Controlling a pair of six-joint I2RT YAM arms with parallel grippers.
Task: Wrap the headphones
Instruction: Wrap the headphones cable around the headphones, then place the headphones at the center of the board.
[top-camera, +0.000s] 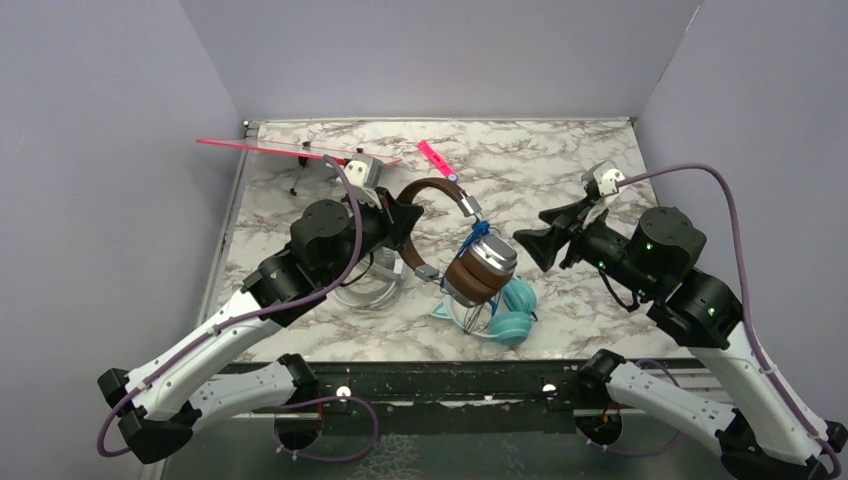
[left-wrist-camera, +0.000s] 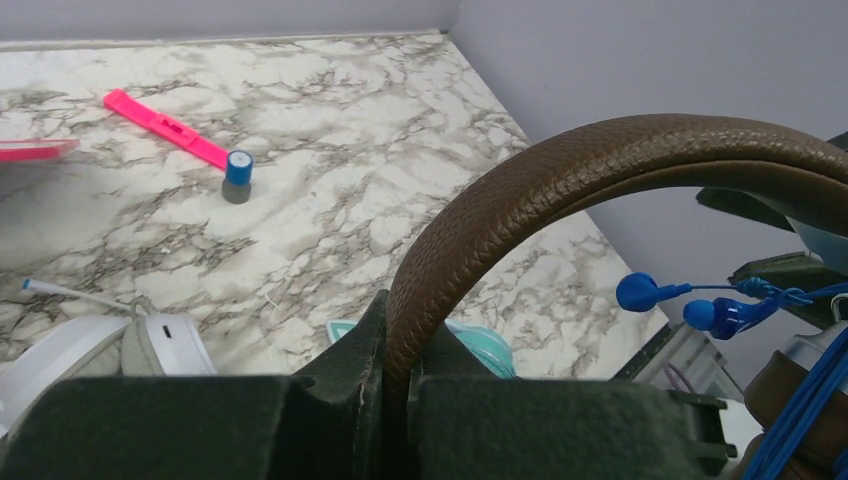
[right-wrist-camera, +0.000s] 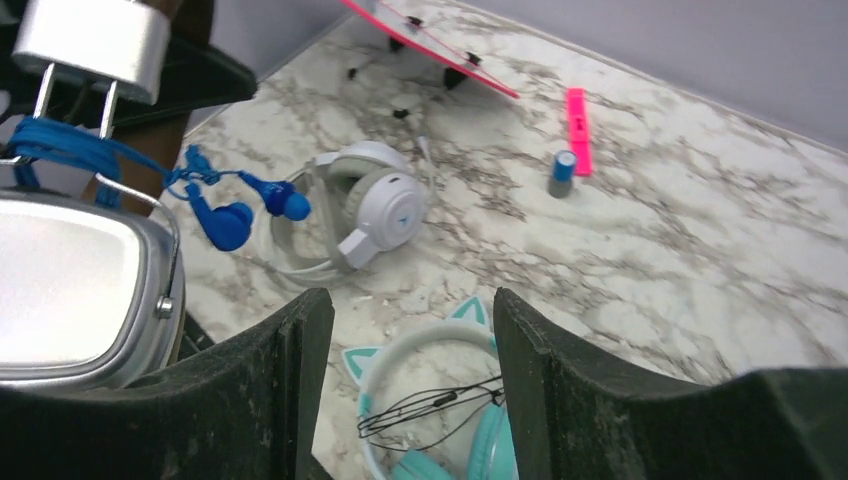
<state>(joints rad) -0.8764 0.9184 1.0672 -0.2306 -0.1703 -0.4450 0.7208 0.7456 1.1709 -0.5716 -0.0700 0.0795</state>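
Observation:
My left gripper (top-camera: 408, 214) is shut on the brown headband (left-wrist-camera: 520, 190) of the brown headphones (top-camera: 478, 268) and holds them above the table. Their blue cord (top-camera: 476, 237) is bundled round the band near the cups; blue earbud ends (right-wrist-camera: 232, 222) dangle from it. My right gripper (top-camera: 532, 245) is open and empty, right of the brown cups, above the teal cat-ear headphones (right-wrist-camera: 440, 400). These lie near the front edge (top-camera: 510, 312) with a black cord coiled inside the band. The white-grey headphones (right-wrist-camera: 378, 205) (top-camera: 372, 288) lie under my left arm.
A pink strip (top-camera: 434, 156) with a small blue-capped cylinder (left-wrist-camera: 237, 176) lies at the back middle. A pink-topped stand (top-camera: 290, 150) is at the back left. Purple walls close in three sides. A black rail (top-camera: 450, 385) runs along the near edge.

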